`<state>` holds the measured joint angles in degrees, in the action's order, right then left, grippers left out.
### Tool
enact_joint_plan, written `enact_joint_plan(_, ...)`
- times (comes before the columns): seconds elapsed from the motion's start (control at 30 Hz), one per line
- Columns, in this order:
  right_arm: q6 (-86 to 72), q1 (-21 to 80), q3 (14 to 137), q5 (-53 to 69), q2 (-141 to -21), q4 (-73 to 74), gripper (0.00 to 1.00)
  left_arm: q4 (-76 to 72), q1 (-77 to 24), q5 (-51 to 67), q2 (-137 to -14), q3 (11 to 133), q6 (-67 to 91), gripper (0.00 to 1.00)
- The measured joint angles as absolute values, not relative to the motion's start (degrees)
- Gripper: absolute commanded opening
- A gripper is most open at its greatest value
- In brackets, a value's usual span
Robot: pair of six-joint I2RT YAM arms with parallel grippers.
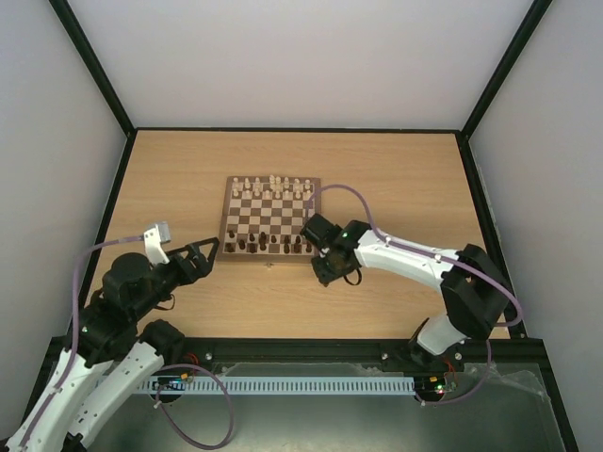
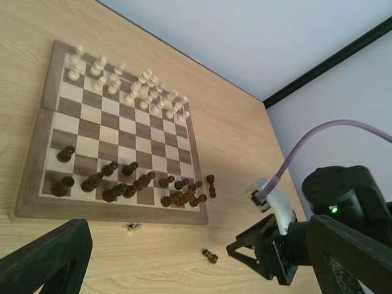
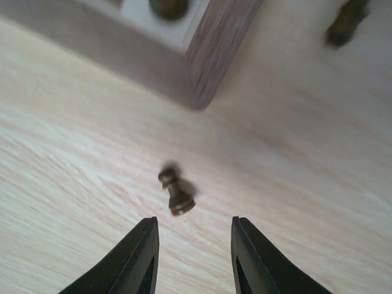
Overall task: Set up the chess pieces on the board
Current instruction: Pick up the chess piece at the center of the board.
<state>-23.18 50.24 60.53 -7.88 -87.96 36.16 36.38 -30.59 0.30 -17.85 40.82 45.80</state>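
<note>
The board lies mid-table, with cream chessmen on its far rows and dark brown chess pieces crowded on its near rows, all of them upright. One dark pawn lies on its side on the tabletop off the board's near right corner; it also shows in the left wrist view. My right gripper is open and empty, just short of the pawn, with its fingers either side. Another dark piece lies beside the board's right edge. My left gripper is open and empty at the board's near left corner.
The board's wooden corner rises just beyond the pawn. A small speck lies on the table in front of the board. The right arm's purple cable arcs over the board's right side. Black frame rails edge the tabletop.
</note>
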Motion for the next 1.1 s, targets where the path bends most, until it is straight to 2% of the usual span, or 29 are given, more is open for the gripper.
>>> enact_joint_plan(0.13,-22.87,51.59,56.97,-5.80,-89.65,34.79,0.34,34.52,-30.59,2.83,-18.26,38.44,45.89,0.99)
enact_joint_plan(0.4,-22.35,51.46,57.80,-7.03,-93.80,32.36,0.34,32.56,-30.59,4.67,-18.26,37.32,46.13,0.99)
enact_joint_plan(0.73,-26.02,41.41,64.62,-13.10,-94.63,30.33,0.34,32.45,-30.59,4.95,-18.28,37.26,46.19,0.99)
enact_joint_plan(1.1,-27.46,40.03,65.95,-14.06,-104.18,28.53,0.34,32.42,-30.59,4.93,-19.14,37.26,45.36,0.99)
